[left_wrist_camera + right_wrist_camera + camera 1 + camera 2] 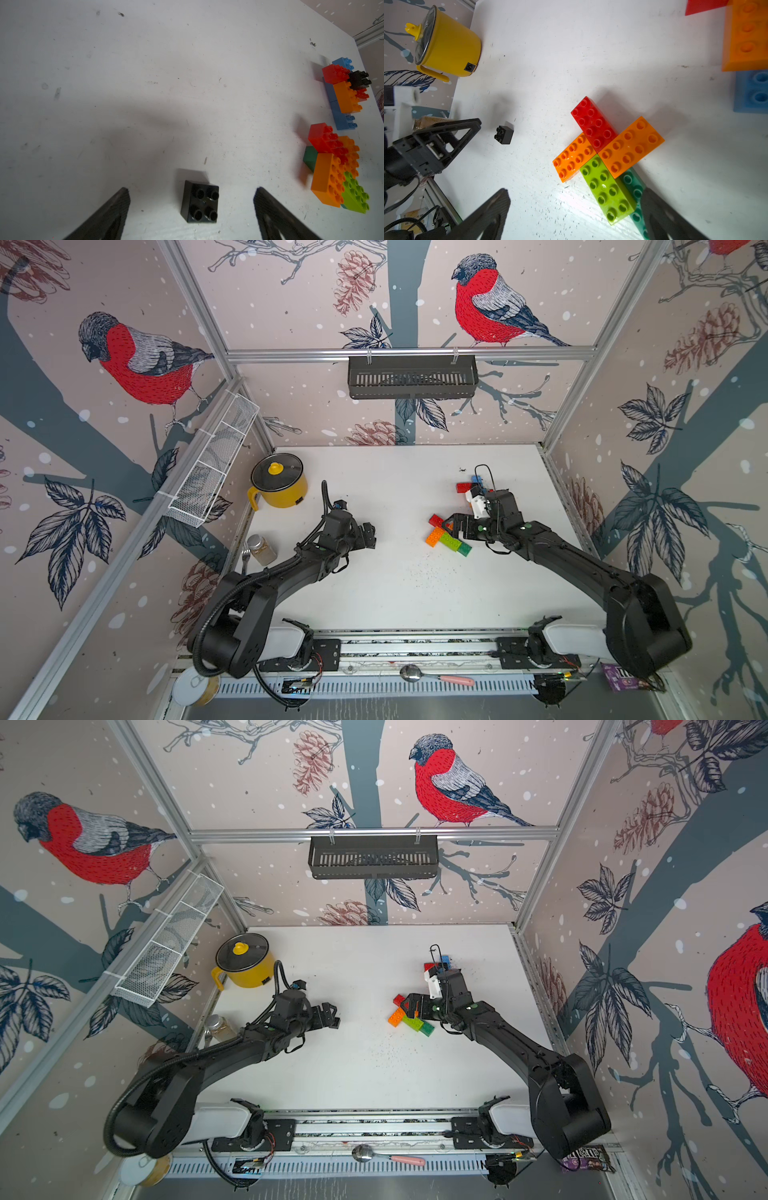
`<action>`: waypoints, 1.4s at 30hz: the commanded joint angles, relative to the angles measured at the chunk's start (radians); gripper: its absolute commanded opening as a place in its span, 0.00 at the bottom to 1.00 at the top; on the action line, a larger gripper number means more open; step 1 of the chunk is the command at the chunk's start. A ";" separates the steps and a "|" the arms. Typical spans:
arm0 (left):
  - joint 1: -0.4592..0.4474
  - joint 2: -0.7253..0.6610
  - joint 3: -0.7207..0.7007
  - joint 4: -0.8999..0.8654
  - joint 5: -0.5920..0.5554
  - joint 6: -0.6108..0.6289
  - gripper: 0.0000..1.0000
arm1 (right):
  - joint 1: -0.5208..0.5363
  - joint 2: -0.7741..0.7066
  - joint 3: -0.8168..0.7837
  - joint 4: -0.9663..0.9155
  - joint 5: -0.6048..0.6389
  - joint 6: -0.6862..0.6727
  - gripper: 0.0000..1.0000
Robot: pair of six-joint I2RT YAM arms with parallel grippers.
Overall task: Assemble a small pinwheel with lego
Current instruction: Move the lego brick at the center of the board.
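1. Sitting on the white table (571, 52) close under the right arm, the pinwheel (606, 153) is a cross of four oblong bricks: one red, two orange and one lime. A dark green brick (633, 187) lies under the lime blade, and nothing caps the centre.
2. The black square brick (200, 201) lies well apart from the pinwheel, toward the robot's left. It sits upright, with its studs facing up.
3. The left gripper (191, 190) has its fingers spread wide on either side of that brick. They touch neither face and hold nothing.
4. The right gripper (575, 192) is also spread and empty. It hovers over the lime end, with one finger above the dark green brick.
5. The left arm is plainly the nearer to the black square brick. Being square, it has no long axis to line up with, so the way its sides face probably matters most. From the left gripper, the pinwheel's centre lies off to the right.
6. A second cluster (346, 91) of blue, red, orange and black bricks stands just beyond the pinwheel.
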 commanded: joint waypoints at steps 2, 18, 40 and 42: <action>0.010 0.075 0.030 0.072 0.141 -0.013 0.93 | 0.002 -0.021 -0.009 0.014 0.014 0.003 0.99; -0.034 0.116 -0.063 0.178 0.288 -0.017 0.91 | 0.027 0.006 0.044 -0.015 0.054 -0.001 0.99; -0.125 -0.309 -0.283 0.060 0.062 -0.248 0.97 | 0.391 0.330 0.342 -0.073 0.260 0.023 0.94; -0.125 -0.410 -0.290 -0.049 0.031 -0.275 0.98 | 0.415 0.391 0.389 -0.080 0.253 0.015 0.93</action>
